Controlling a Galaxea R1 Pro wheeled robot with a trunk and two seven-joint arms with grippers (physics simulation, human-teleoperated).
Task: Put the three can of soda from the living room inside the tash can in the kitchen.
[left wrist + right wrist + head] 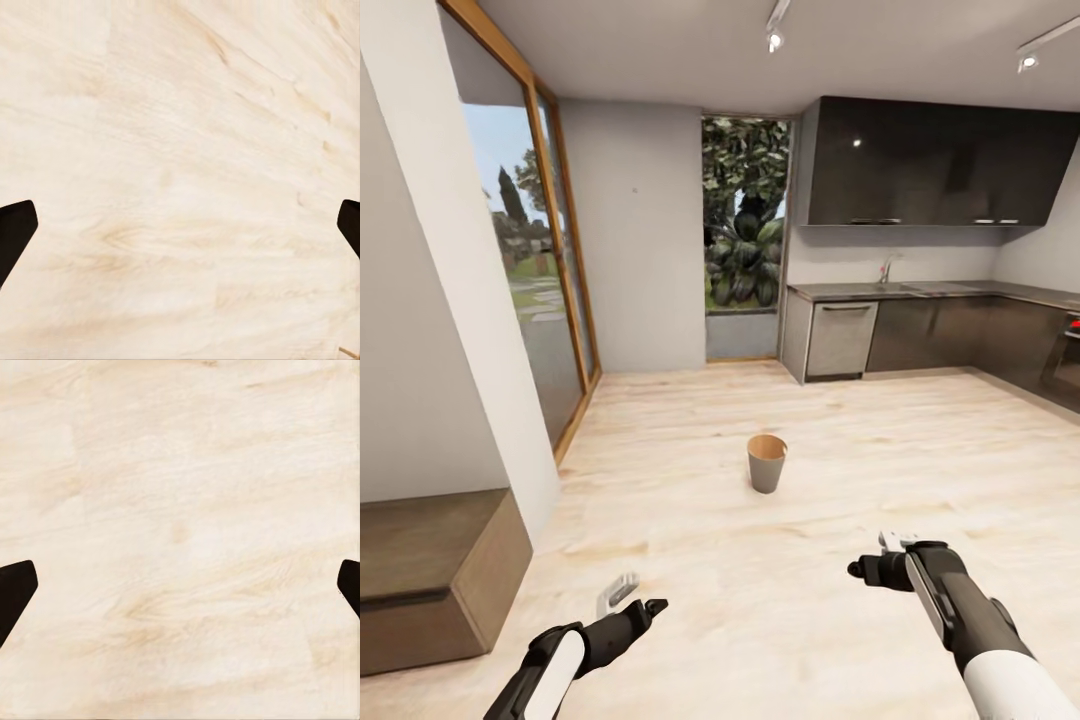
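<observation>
At the far left of the head view a low wooden bench (435, 575) sits against a white wall, and beside it tall glass doors with wood frames (555, 270) look out on a garden. The left gripper (622, 592) hangs low over the pale wood floor (690, 480), its dark arm reaching in from the bottom edge. In the left wrist view its two dark fingertips (16, 229) sit at opposite edges of the picture with bare floor planks between them, so the claw is wide and holds nothing.

Near the middle of the room the trash can (767, 462) stands upright on the floor, well apart from both grippers and ahead of them; it is grey outside and tan inside, and what lies in it cannot be seen from here. Behind it a narrow window (745, 225) shows dark foliage.

To the right, the right gripper (890, 560) is held above the floor at the end of a black and white arm. In the right wrist view its fingertips (16, 589) also stand far apart over bare planks, wide and empty.

Along the far right wall runs the kitchen: glossy dark wall cabinets (930, 165), a grey counter (920, 291) with a sink tap (884, 266), and a steel dishwasher front (842, 338) below.
</observation>
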